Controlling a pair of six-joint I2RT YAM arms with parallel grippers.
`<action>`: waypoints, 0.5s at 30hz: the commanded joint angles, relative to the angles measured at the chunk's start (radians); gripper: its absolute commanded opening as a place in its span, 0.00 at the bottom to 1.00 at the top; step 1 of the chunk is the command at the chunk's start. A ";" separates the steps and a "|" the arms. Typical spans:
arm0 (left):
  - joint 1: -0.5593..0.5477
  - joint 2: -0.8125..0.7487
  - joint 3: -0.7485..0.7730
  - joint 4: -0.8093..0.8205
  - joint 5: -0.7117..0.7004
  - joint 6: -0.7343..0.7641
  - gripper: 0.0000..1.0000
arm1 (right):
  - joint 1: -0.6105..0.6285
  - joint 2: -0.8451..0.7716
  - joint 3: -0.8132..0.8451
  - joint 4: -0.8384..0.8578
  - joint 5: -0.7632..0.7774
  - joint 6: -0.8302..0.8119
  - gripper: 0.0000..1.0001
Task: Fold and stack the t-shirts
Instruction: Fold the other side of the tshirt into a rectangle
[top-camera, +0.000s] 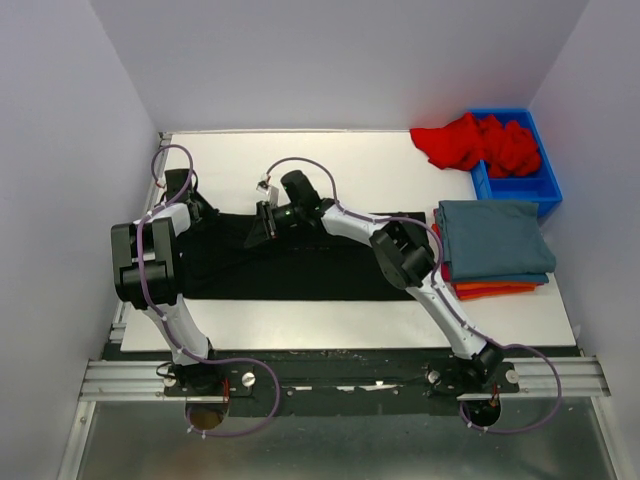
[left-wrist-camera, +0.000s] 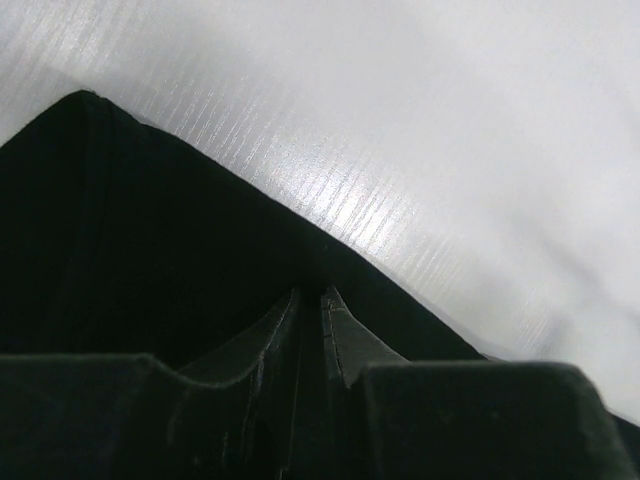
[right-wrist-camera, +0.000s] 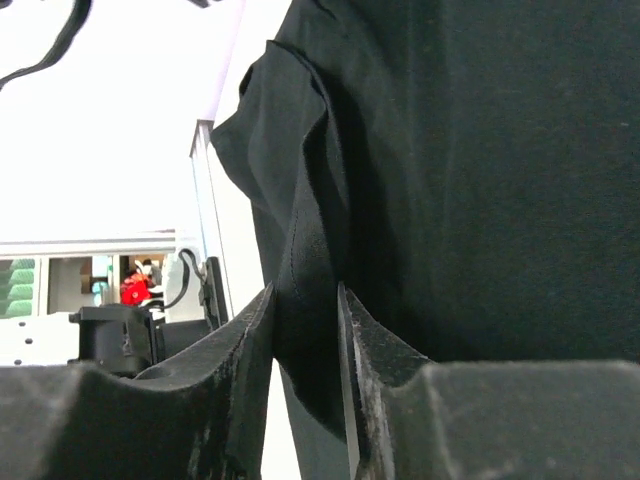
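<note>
A black t-shirt (top-camera: 300, 268) lies spread flat across the middle of the table. My left gripper (top-camera: 195, 207) is at its left end, and in the left wrist view that gripper (left-wrist-camera: 308, 292) is shut on the black cloth (left-wrist-camera: 150, 260) near a corner. Along the shirt's far edge my right gripper (top-camera: 262, 228) is closing on a raised fold. The right wrist view shows this gripper (right-wrist-camera: 305, 288) still closing on the fold (right-wrist-camera: 310, 240), which fills the gap between the fingers. At the right, a slate-blue t-shirt (top-camera: 492, 238) lies folded on top of an orange one (top-camera: 495, 291). A red t-shirt (top-camera: 470, 140) lies crumpled at the far right.
The blue plastic bin (top-camera: 540, 187) stands at the back right corner, with the red cloth spilling over its left rim. The white table (top-camera: 330, 165) shows beyond the black shirt and in a strip along the near edge (top-camera: 340, 322). Grey walls close in both sides.
</note>
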 joint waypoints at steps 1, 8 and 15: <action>0.003 0.018 0.004 -0.012 0.003 0.020 0.26 | 0.011 -0.077 -0.035 0.040 -0.063 -0.014 0.36; 0.003 0.015 -0.002 -0.014 -0.002 0.023 0.25 | 0.011 -0.153 -0.162 0.081 -0.097 -0.043 0.23; 0.003 0.004 0.007 -0.026 -0.008 0.027 0.25 | 0.010 -0.252 -0.312 0.071 -0.120 -0.106 0.29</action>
